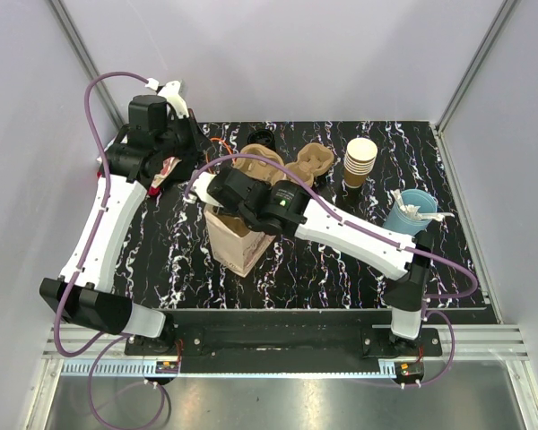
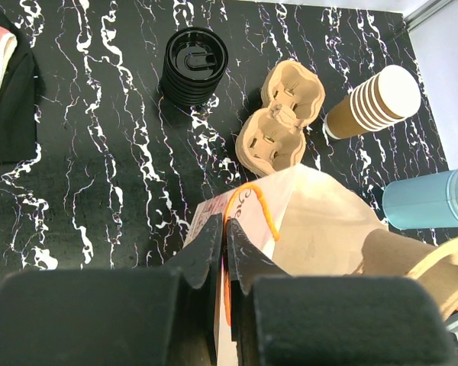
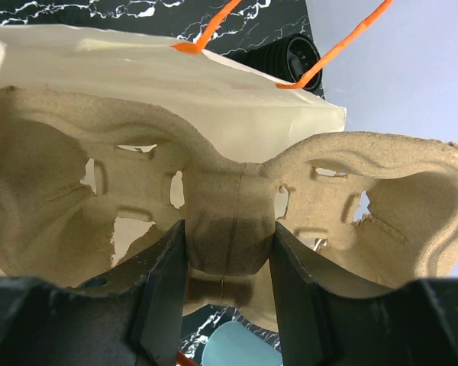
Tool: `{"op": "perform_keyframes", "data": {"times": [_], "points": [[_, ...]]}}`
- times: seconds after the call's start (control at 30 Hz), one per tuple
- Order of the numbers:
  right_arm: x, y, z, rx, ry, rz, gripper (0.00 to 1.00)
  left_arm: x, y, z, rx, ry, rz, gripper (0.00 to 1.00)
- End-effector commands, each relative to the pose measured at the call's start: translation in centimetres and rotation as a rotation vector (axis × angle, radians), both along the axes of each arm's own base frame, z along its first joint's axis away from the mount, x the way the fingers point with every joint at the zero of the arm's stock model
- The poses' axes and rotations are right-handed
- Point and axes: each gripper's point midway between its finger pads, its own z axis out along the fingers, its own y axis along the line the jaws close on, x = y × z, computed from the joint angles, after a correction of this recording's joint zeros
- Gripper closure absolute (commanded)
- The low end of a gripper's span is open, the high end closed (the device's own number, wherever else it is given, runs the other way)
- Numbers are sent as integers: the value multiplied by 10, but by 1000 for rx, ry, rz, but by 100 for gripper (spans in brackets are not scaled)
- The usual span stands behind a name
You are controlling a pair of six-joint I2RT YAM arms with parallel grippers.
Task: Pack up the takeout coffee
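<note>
Carriers (image 2: 281, 114) number two: right fingers (image 3: 164, 290) clamp one, left fingers (image 2: 204, 248) pinch one bag (image 2: 320, 221).

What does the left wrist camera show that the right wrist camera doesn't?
Only the left wrist: the left gripper pinching the handle of the paper bag, a stack of paper cups and a pulp carrier lying on the table. Only the right wrist: the right gripper clamped on the middle ridge of a cup carrier. Both: the bag, its orange handle and the stack of black lids.
</note>
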Motion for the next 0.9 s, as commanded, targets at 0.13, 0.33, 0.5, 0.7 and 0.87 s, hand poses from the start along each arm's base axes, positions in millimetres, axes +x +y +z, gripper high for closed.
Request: {"op": "perform_keyframes", "data": {"times": [0.13, 0.33, 0.5, 0.7, 0.87], "points": [[-11, 16, -2, 70, 75, 28, 50, -5, 9, 29, -13, -94, 25, 95], [-10, 19, -12, 93, 139, 14, 51, -8, 11, 32, -17, -101, 27, 95], [-8, 20, -11, 147, 203, 3, 51, -9, 12, 32, -18, -100, 29, 96], [-4, 27, -14, 162, 216, 10, 52, -9, 12, 30, -21, -96, 26, 96], [-2, 38, -15, 185, 224, 25, 52, -10, 11, 25, -22, -88, 20, 96]]}}
